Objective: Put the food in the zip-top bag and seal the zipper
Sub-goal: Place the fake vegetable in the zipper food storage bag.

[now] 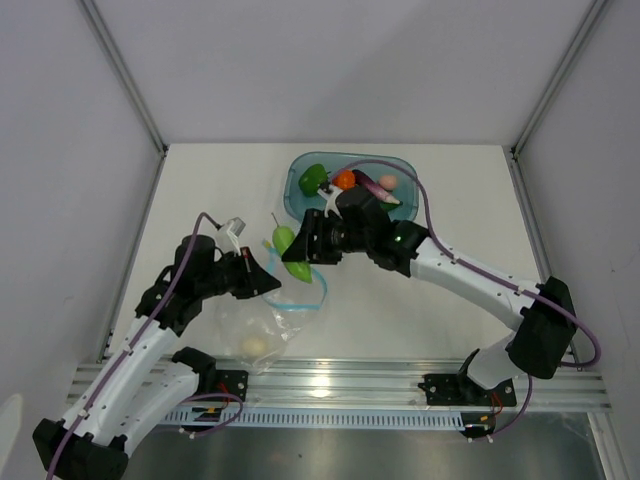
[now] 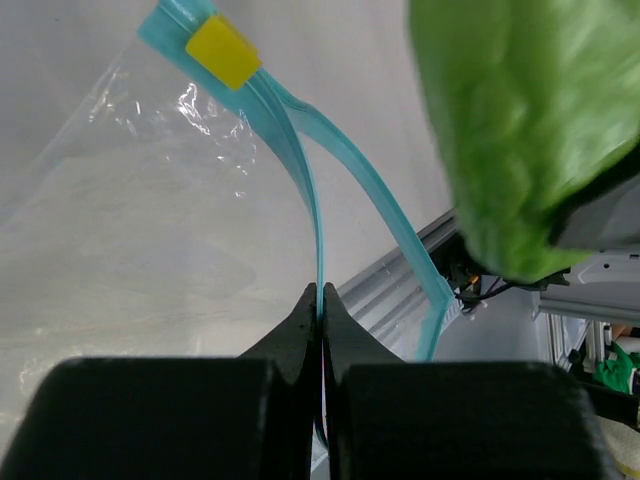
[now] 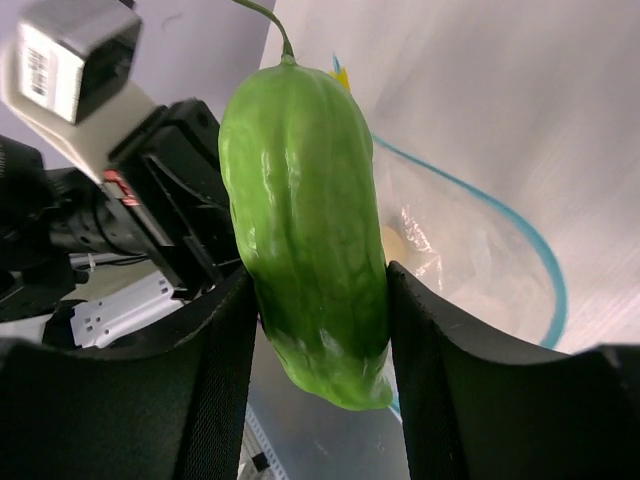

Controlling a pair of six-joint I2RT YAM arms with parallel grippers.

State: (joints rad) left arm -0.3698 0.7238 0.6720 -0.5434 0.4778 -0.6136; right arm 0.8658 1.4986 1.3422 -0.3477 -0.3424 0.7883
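My right gripper [image 1: 303, 247] is shut on a light green long vegetable [image 1: 288, 250] and holds it above the open mouth of the zip-top bag [image 1: 250, 318]. In the right wrist view the vegetable [image 3: 305, 220] sits between the jaws of the gripper [image 3: 320, 278]. My left gripper [image 1: 262, 279] is shut on the teal zipper strip [image 2: 300, 160] and holds one side of the mouth up; its jaws [image 2: 321, 292] pinch the strip. A yellow slider [image 2: 224, 50] sits at the strip's end. A beige egg [image 1: 254, 346] lies inside the bag.
The rigid teal tub [image 1: 300, 205] stands at the back centre. It holds a green bell pepper [image 1: 313, 180], an orange round one [image 1: 344, 180], a purple eggplant [image 1: 370, 185], a beige piece [image 1: 388, 182] and a dark green one [image 1: 391, 200]. A metal rail [image 1: 400, 375] runs along the near edge.
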